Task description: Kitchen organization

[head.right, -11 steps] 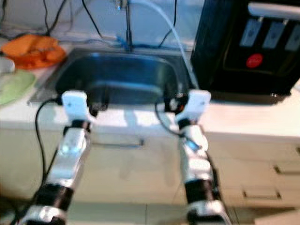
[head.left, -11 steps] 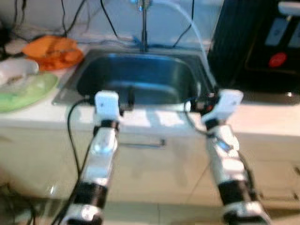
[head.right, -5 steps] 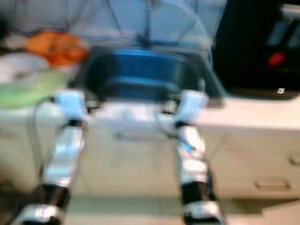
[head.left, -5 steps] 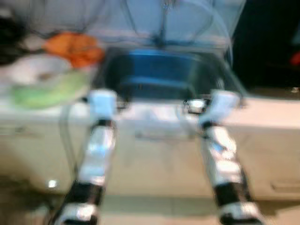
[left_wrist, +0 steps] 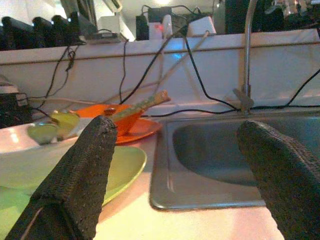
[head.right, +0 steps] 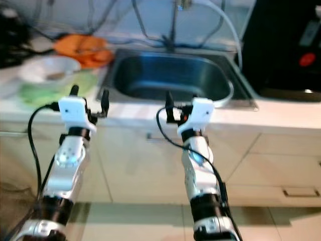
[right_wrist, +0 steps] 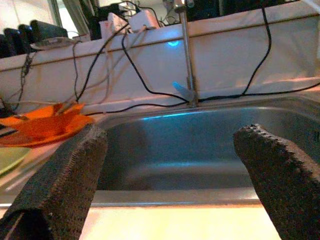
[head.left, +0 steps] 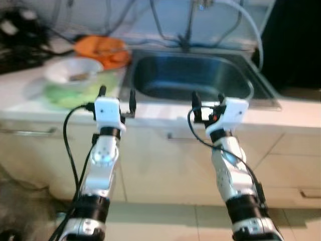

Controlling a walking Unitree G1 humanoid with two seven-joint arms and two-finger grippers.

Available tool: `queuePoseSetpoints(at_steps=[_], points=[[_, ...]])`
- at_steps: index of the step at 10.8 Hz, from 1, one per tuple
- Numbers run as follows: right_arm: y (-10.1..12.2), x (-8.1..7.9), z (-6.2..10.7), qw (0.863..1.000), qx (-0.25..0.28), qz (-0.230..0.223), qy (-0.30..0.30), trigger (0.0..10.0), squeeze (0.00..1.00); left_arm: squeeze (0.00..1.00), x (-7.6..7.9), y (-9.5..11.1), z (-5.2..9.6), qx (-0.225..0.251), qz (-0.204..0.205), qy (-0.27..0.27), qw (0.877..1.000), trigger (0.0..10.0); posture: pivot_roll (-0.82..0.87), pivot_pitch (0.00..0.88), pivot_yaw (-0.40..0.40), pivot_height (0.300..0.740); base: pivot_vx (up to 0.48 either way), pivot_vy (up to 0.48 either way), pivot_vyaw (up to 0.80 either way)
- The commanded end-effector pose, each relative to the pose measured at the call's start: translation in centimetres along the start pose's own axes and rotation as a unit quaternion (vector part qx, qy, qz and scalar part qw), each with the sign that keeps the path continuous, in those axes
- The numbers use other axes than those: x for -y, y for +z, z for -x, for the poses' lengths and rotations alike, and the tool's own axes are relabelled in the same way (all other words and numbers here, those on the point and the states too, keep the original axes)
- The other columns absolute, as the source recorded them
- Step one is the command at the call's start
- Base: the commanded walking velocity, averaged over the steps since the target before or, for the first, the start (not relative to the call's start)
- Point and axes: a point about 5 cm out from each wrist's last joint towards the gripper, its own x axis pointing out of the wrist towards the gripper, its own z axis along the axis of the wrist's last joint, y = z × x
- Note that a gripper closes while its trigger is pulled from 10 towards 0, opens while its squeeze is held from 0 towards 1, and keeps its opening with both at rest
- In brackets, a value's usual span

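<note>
**Squaring up to the dishes beside the sink**

Right now, head views: both hands spread wide and empty — left hand [head.left: 117, 97], right hand [head.left: 206, 105] — at the desk [head.left: 150, 114] edge. Green plate [head.left: 75, 94], white bowl [head.left: 73, 70] and orange dish [head.left: 103, 47] sit at 10 o'clock; sink [head.left: 200, 80] at 12.

Left wrist view: plate ahead — approach low, I'd judge.

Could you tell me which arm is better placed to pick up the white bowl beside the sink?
Probably the left. The left gripper, open, is raised beside the green plate carrying the white bowl; the right gripper faces the sink.
</note>
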Motion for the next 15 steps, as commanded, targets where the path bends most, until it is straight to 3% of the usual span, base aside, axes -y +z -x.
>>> queuePoseSetpoints(at_steps=[1,4,6,11,15], points=[[0.41,0.56,-0.22,1.0,0.005,0.005,-0.008,10.0,0.0,0.0,0.8,0.43,-0.19,0.008,0.001,-0.009,1.0,10.0,0.06,0.033,-0.005,0.74,0.0,0.0,0.0],[0.54,0.4,-0.17,1.0,0.008,0.011,0.002,10.0,0.0,0.0,1.09,0.43,-0.09,0.008,0.002,-0.014,1.0,10.0,0.06,0.035,-0.006,0.74,0.0,0.0,0.0],[0.44,0.34,-0.12,1.0,0.008,0.016,0.003,10.0,0.0,0.0,1.1,0.46,-0.08,0.008,0.005,-0.016,1.0,10.0,0.06,0.034,-0.004,0.74,0.0,0.0,0.79],[0.32,0.5,-0.12,1.0,0.003,0.021,-0.001,10.0,0.0,0.0,1.22,0.56,0.0,0.01,0.007,-0.022,1.0,10.0,0.06,0.035,-0.004,0.74,0.0,0.0,0.0],[0.37,0.62,-0.12,1.0,0.006,0.016,-0.006,10.0,0.0,0.0,1.08,0.62,-0.02,0.012,0.006,-0.018,1.0,10.0,0.06,0.037,-0.005,0.74,0.281,0.0,0.32]])
